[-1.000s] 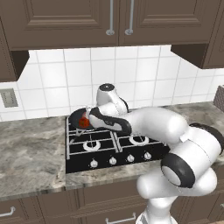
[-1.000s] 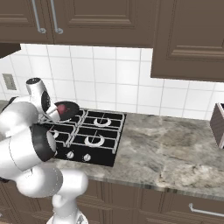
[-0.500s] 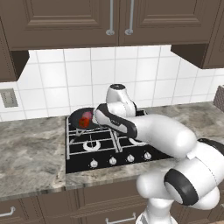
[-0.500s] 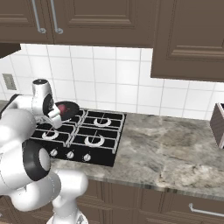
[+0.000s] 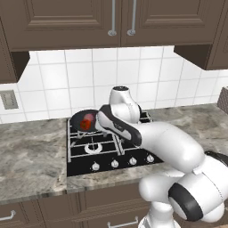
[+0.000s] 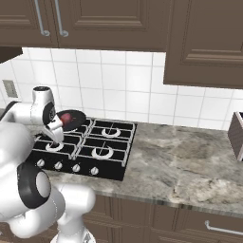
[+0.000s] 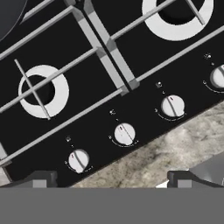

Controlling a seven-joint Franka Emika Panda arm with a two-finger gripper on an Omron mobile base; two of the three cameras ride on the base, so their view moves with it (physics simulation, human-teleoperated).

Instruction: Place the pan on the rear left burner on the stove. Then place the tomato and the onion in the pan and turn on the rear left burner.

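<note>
Shallow round black pan [image 5: 83, 120] seated on the rear left burner of the matte black stove [image 5: 80, 153], a glossy red-orange tomato [image 5: 87, 123] and a duller pinkish onion [image 6: 67, 116] inside it. Fingers [image 7: 43, 178] spread wide and empty, poised over the front row of small round silver knobs [image 7: 124, 134], with straight grey grate bars and a silver burner ring [image 7: 43, 91] beyond. Mottled grey stone counter [image 6: 190, 156] either side, smooth white square tiles behind.

Even bright rendered light, soft shadows, sharp focus, no glare
</note>
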